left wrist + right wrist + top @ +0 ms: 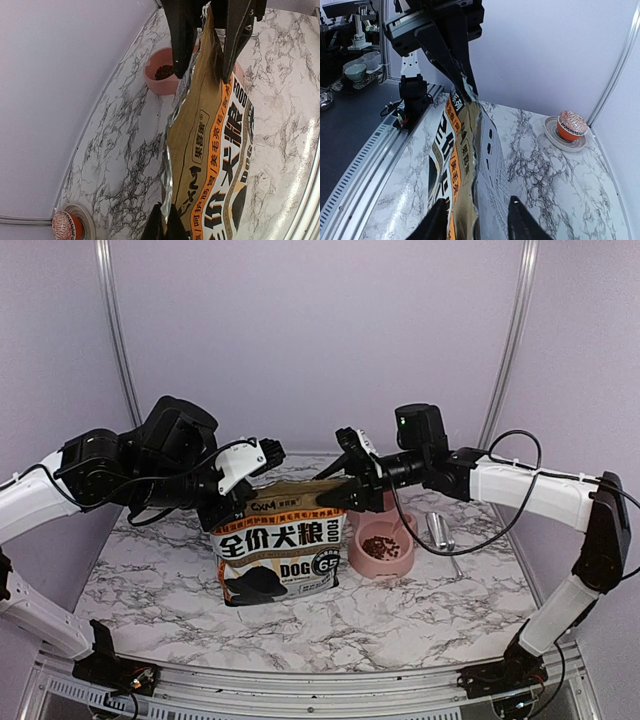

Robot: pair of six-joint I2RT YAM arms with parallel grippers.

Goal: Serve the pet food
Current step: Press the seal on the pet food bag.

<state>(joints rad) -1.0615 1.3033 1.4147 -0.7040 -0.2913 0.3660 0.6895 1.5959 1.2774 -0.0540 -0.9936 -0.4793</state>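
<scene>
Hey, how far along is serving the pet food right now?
Done: kibble lies in the pink bowl. In hand: the left claw pinches one end of the upright bag's top edge; the right claw stands open around the other end, gripping nothing. Left: probably just letting the bag go, or pouring more if the portion is short.

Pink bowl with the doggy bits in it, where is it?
In the top view, the pink bowl sits on the marble table, right of centre, between the dog food bag on its left and a silver scoop on its right.
</scene>
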